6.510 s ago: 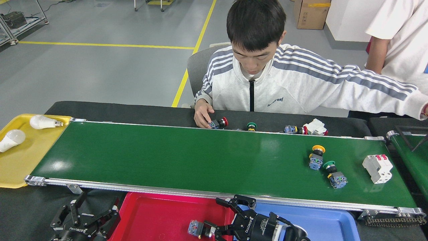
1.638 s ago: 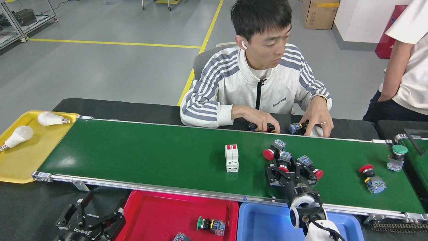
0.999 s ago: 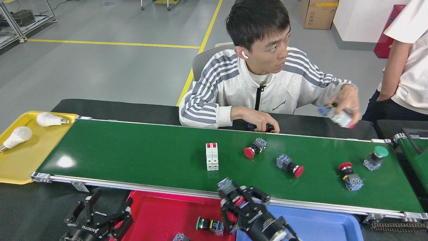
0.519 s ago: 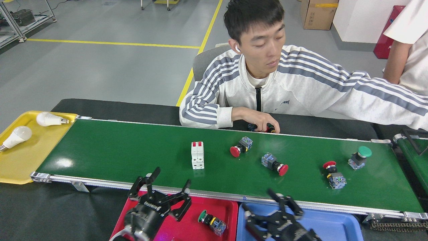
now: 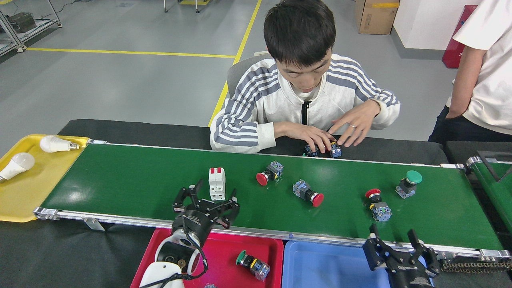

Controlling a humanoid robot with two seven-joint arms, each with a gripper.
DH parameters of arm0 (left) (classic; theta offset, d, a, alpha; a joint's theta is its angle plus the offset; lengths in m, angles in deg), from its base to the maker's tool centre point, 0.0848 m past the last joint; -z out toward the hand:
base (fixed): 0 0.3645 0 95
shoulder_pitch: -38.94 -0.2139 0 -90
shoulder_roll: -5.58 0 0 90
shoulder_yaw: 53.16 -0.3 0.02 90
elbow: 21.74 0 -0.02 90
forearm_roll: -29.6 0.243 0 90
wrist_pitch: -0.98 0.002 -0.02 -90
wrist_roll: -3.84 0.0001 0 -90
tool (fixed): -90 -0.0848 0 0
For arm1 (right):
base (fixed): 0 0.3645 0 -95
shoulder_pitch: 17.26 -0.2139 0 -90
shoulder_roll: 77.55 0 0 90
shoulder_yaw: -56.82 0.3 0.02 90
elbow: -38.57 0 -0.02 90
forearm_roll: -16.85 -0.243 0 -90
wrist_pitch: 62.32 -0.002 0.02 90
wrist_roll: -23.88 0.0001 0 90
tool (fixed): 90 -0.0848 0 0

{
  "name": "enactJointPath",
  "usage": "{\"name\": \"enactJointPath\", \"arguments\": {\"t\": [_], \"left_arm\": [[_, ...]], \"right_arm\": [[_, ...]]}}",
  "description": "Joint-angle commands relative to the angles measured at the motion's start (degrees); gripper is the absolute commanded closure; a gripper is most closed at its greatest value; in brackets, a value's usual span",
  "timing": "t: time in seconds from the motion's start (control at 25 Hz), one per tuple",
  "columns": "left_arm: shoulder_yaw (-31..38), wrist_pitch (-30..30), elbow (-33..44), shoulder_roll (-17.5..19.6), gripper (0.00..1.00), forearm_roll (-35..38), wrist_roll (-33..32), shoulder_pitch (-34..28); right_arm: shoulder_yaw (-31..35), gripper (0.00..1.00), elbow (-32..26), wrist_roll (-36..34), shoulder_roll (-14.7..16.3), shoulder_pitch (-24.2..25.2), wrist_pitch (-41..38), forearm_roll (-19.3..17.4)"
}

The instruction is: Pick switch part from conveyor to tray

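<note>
Your left gripper [image 5: 211,197] stands over the near part of the conveyor [image 5: 132,182], fingers spread wide and holding nothing. Between and just beyond its fingertips stands a white breaker with red toggles [image 5: 217,183], upright on the belt; contact cannot be confirmed. No lettering on this gripper is readable.

Your right gripper [image 5: 394,237] sits low at the near edge, over the blue tray [image 5: 320,266] and the conveyor's silver rail, fingers apart and empty. Faint white print shows on its body but is illegible.

On the belt, right of the breaker, lie a red-capped switch part [image 5: 267,175] and a second red-capped switch part [image 5: 307,192], both on their sides. Further right are a third red-capped switch part [image 5: 377,204] and a green-capped switch part [image 5: 407,183].

The red tray [image 5: 228,256] below the rail holds one green-capped switch [image 5: 251,264], lying on its side.

At the far left, the yellow tray [image 5: 28,192] holds two white bulbs [image 5: 16,165].

Across the conveyor, a seated person [image 5: 304,100] in a striped jacket handles small switch pieces on the dark counter [image 5: 140,130]. The jacket's chest print is unreadable. A cardboard box [image 5: 374,16] stands on the floor behind.
</note>
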Motion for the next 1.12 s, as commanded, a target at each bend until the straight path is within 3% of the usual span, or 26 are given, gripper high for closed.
{"name": "enactJointPath", "arguments": {"t": [0.0, 0.16, 0.24, 0.36, 0.48, 0.52, 0.68, 0.76, 0.96, 1.08], "left_arm": [[0.63, 0.00, -1.30, 0.37, 0.00, -0.56, 0.43, 1.81], [0.63, 0.35, -3.41, 0.37, 0.00, -1.53, 0.43, 2.25], [0.63, 2.72, -6.22, 0.20, 0.06, -1.62, 0.78, 3.30], [0.63, 7.47, -11.14, 0.20, 0.39, -2.06, 1.14, 5.32], [1.16, 7.56, -12.99, 0.55, 0.80, -6.01, 2.01, 6.55], [1.51, 7.38, -13.07, 0.64, 0.94, -8.91, 2.01, 6.55], [1.07, 7.21, -12.55, 3.10, 1.00, -14.01, 3.24, 6.11], [1.07, 5.45, -11.14, 3.54, 1.00, -14.01, 3.95, 5.24], [1.60, -2.46, 1.08, 5.74, 0.99, -14.28, 3.95, -1.18], [1.69, -9.13, 12.67, 6.88, 0.99, -14.36, 3.95, -8.73]], "right_arm": [[-1.97, 0.02, 1.27, 1.45, 0.33, -2.34, 3.07, 0.81], [-4.79, 0.02, 5.23, 3.83, 0.59, -6.47, 5.80, 1.43], [-5.75, 0.02, 6.72, 4.00, 1.12, -7.79, 5.88, 1.43], [-5.84, 0.02, 8.92, 4.09, 1.12, -9.98, 5.97, 1.43], [-6.02, 0.02, 11.55, 4.27, 1.12, -12.62, 7.03, 1.43], [-6.55, 0.08, 12.70, 4.44, 1.03, -13.67, 7.82, 1.51], [-11.03, 0.71, 16.30, 4.97, 2.35, -16.31, 8.26, 1.51], [-11.73, 0.87, 16.30, 5.23, 3.05, -16.13, 8.00, 1.25], [-14.02, 0.98, 12.17, 4.79, 3.14, -14.20, 6.15, 1.16], [-16.21, 0.97, 3.13, 4.53, 4.28, -9.02, 0.27, 1.07]]}}
